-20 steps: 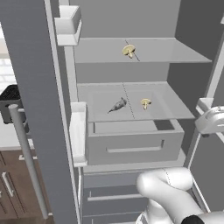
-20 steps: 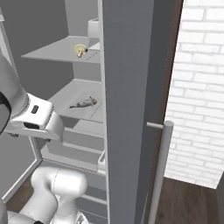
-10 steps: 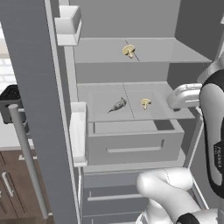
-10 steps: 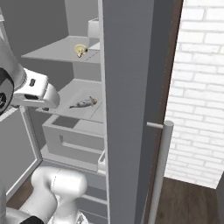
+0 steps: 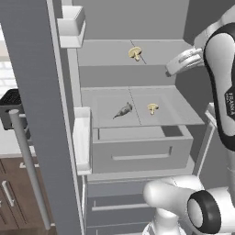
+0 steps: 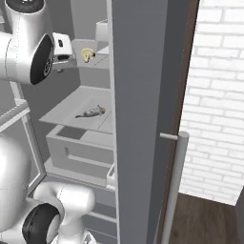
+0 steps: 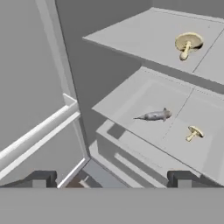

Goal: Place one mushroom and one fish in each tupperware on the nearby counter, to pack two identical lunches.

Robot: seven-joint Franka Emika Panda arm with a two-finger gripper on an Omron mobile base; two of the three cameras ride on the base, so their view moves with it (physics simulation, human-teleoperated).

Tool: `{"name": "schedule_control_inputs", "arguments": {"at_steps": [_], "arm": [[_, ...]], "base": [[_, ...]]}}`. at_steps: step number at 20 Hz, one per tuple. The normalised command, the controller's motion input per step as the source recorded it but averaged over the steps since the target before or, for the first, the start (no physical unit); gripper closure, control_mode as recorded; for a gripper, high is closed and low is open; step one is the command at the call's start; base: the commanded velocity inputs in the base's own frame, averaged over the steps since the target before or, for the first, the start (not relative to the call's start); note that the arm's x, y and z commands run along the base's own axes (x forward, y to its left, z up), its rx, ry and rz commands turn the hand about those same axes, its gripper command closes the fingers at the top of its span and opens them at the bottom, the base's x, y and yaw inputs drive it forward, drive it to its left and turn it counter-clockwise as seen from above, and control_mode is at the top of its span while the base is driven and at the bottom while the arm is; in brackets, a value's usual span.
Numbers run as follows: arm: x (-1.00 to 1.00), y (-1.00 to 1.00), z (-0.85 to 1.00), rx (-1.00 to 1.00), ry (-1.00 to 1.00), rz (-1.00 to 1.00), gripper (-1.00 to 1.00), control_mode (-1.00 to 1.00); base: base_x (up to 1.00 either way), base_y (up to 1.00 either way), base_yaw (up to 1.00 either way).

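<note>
Inside an open fridge, one tan mushroom (image 5: 135,53) (image 6: 86,54) (image 7: 188,43) lies on the upper shelf. On the shelf below lie a slender grey fish (image 5: 123,111) (image 6: 90,112) (image 7: 154,115) and another mushroom (image 5: 153,108) (image 7: 193,133) to its right. My gripper (image 5: 170,69) (image 7: 111,179) hangs open and empty at the fridge's right side, level with the upper shelf and well short of the food. The tupperware is out of view. A strip of the counter (image 5: 9,148) shows at far left, above brown cabinets.
The open fridge door (image 5: 34,92) stands at left with white door bins (image 5: 71,25) and a long bar handle (image 5: 28,160). A grey drawer (image 5: 142,149) sits under the lower shelf. A black toaster (image 5: 11,108) stands on the counter. A white brick wall (image 6: 214,95) is at right.
The arm has swung up and left, from beside the lower shelf to the height of the upper shelf. The gripper stays open; the food has not moved.
</note>
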Motion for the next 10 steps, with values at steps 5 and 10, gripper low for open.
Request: {"name": "schedule_control_inputs", "arguments": {"at_steps": [5,10], "arm": [[0.95,0.0,0.02,-0.17,-0.2,0.45,-1.0,-1.0],[0.69,0.0,-0.1,-0.2,-0.33,0.15,-1.0,-1.0]], "base": [[0.0,0.0,0.0],[0.0,0.0,0.0]]}}
